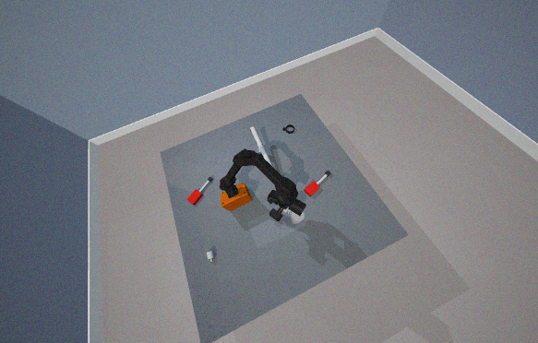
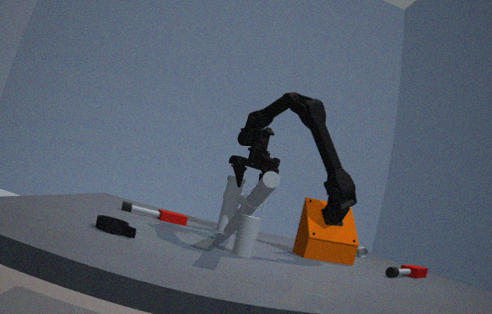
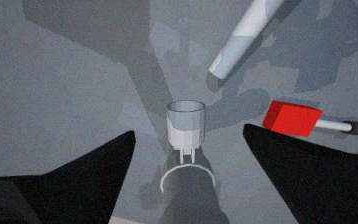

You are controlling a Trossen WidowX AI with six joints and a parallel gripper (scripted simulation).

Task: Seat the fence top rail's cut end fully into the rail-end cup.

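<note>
The white rail [image 1: 259, 143] [image 2: 258, 194] [image 3: 241, 40] slants from a raised near end down past the short post [image 2: 247, 238]. In the wrist view its cut end is apart from the rail-end cup [image 3: 186, 127], low near the table. The cup hangs open-mouthed on the brace band [image 3: 187, 164] around the big post [image 1: 297, 218] [image 2: 230, 203] [image 3: 187, 205], near its top. My gripper [image 1: 287, 210] [image 2: 251, 181] [image 3: 189, 132] is wide open and empty by the post top, its fingertips either side of the cup in the wrist view. The loop cap is hard to make out.
The arm stands on an orange block [image 1: 236, 199] [image 2: 330, 249]. A red block [image 1: 312, 188] [image 2: 172, 217] [image 3: 292, 118] with a rod lies beside the post; another red block [image 1: 195, 197] [image 2: 415, 271] lies beyond the base. A black ring [image 2: 112, 224] and small white piece [image 1: 209, 254] lie farther off.
</note>
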